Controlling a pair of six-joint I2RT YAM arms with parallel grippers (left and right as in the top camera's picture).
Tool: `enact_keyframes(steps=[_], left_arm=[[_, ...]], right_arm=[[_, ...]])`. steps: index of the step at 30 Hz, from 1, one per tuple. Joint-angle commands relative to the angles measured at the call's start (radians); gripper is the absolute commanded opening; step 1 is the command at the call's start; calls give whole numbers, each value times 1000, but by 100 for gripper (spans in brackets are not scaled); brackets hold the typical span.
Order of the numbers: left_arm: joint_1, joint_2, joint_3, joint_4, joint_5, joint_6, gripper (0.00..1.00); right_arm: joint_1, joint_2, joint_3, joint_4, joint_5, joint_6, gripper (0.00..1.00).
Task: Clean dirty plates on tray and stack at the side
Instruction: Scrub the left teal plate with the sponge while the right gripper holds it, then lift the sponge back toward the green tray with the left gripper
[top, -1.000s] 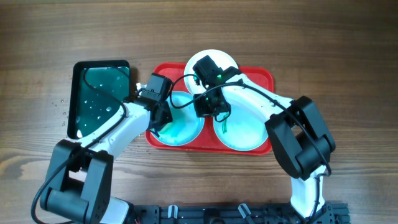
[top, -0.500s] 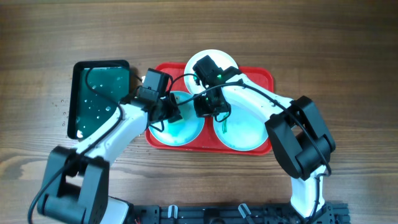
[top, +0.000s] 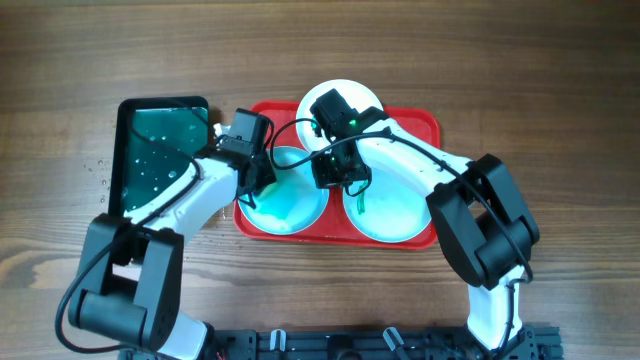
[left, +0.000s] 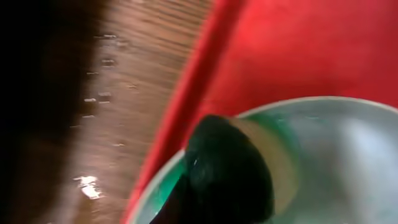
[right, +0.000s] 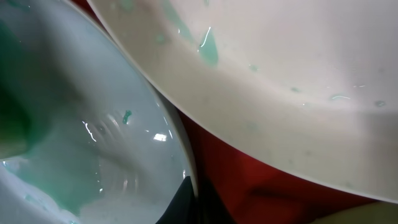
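The red tray (top: 425, 125) holds the white plate (top: 340, 92) at the back and two turquoise plates, left (top: 295, 205) and right (top: 395, 210). My left gripper (top: 256, 190) is at the left plate's left edge. In the left wrist view its dark finger (left: 227, 174) presses a green and beige sponge (left: 280, 168) on that plate (left: 336, 155). My right gripper (top: 338, 175) sits between the turquoise plates. In the right wrist view its finger (right: 186, 199) clamps a turquoise rim (right: 93, 124), apparently the left plate's, under the white plate (right: 280, 74).
A dark green tray (top: 150, 160) with water drops lies left of the red tray, close to my left arm. The right turquoise plate carries a short green smear (top: 360, 200). Bare wooden table surrounds both trays.
My left gripper moved a little to the right over the left turquoise plate, then back to its left edge. The right arm and the plates have not moved.
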Motion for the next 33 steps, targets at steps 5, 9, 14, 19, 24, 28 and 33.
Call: enact_keyframes(steps=[5, 9, 14, 19, 24, 28, 33], left_arm=[[25, -131, -14, -103, -145, 1, 4], [25, -160, -15, -84, 120, 1, 4], [25, -85, -15, 54, 323, -3, 4], [25, 6, -15, 29, 301, 1, 4], [26, 10, -15, -109, 2, 1, 4], [26, -54, -14, -171, -141, 0, 4], [27, -216, -13, -194, -95, -3, 4]], right_arm=[[2, 12, -10, -4, 18, 14, 4], [2, 12, -10, -3, 18, 15, 4], [2, 12, -10, -4, 18, 15, 4], [2, 12, -10, -4, 18, 14, 4], [2, 12, -10, -8, 18, 14, 4], [2, 12, -10, -9, 18, 14, 4], [2, 12, -9, -12, 13, 15, 4]])
